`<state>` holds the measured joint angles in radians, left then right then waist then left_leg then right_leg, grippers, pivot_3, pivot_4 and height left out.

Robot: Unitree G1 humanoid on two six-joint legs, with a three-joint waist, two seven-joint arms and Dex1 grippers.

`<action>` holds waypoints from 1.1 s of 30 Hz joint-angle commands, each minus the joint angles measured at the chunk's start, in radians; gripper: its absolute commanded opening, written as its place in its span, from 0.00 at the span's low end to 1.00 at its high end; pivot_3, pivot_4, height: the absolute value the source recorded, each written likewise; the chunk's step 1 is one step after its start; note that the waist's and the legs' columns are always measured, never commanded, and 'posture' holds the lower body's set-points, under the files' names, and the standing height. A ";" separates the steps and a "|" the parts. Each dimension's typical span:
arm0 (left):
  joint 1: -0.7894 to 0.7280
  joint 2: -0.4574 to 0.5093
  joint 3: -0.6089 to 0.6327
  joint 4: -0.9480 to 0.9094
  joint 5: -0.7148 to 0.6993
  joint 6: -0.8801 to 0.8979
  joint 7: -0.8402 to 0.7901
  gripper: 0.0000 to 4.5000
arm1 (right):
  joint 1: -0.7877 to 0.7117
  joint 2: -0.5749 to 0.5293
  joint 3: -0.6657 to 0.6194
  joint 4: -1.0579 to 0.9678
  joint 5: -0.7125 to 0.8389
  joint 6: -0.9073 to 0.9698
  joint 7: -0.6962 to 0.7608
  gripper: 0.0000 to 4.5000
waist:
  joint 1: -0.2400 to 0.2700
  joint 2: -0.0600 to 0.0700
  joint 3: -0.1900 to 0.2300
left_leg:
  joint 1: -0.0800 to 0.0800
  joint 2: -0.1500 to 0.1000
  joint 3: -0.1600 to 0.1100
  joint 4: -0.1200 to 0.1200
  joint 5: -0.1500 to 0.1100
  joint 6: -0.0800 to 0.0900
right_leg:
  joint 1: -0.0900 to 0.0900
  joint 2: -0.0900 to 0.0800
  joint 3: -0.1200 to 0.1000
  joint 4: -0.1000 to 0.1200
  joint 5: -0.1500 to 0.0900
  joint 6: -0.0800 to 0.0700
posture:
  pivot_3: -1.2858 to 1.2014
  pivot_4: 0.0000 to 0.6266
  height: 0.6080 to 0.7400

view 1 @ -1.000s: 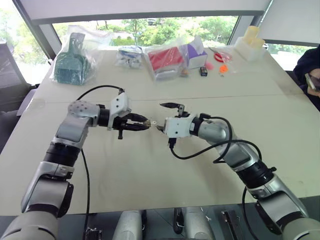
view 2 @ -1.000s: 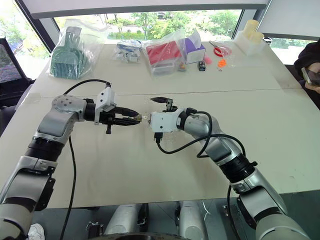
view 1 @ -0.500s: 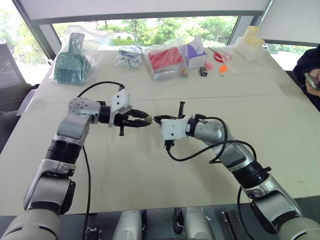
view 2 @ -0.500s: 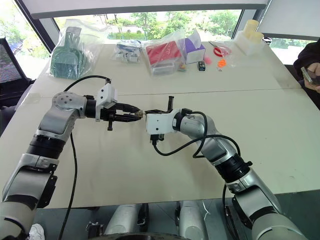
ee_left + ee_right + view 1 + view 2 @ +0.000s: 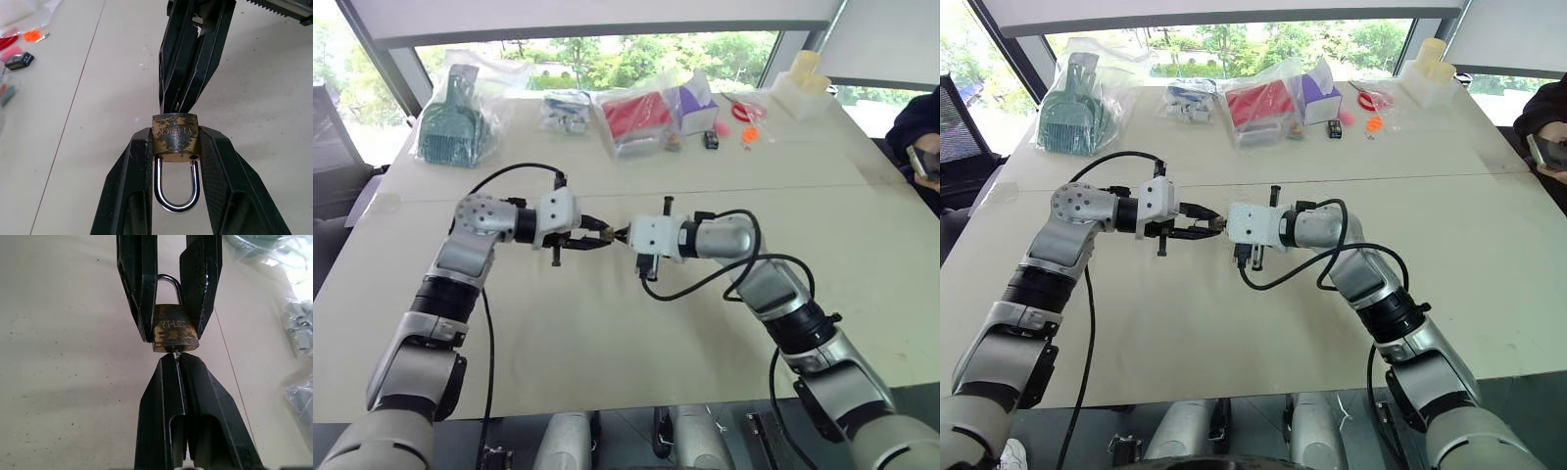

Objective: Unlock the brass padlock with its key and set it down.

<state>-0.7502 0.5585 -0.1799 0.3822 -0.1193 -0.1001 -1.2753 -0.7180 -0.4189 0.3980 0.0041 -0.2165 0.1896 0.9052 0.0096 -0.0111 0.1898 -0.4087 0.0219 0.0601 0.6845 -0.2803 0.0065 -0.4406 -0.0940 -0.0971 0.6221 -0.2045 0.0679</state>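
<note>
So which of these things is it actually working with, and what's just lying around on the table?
In use:
- brass padlock, clamped in the left gripper
- right gripper, shut on something thin at the lock's base, likely the key

Lying about:
- green item in a bag
- red bagged item
- small black box
- orange bits

A big pale table [image 5: 607,333] holds lots of stuff along its far edge. At eleven o'clock sits a clear bag with a green thing [image 5: 455,122] inside. At twelve o'clock is a red pack [image 5: 638,116], with a purple box [image 5: 697,101] just beside it. At one o'clock lie a small black box [image 5: 712,140] and orange bits [image 5: 750,134].
</note>
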 commanded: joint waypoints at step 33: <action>-0.017 0.015 0.077 -0.133 -0.210 0.443 -0.050 0.17 | -0.028 -0.046 0.045 0.191 -0.330 -0.748 -0.429 0.22 | -0.005 0.000 0.000 | 0.001 0.000 0.000 0.001 0.001 -0.001 | -0.001 -0.001 0.001 0.006 0.000 0.000 | 0.52 0.24 1.00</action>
<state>-0.7485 0.5675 -0.1244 0.2864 -0.3004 0.3313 -1.3228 -0.7122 -0.4777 0.4560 0.2097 -0.5507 -0.5456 0.4922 0.0043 -0.0111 0.1898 -0.4076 0.0217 0.0600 0.6851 -0.2795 0.0052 -0.4418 -0.0945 -0.0960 0.6277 -0.2048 0.0678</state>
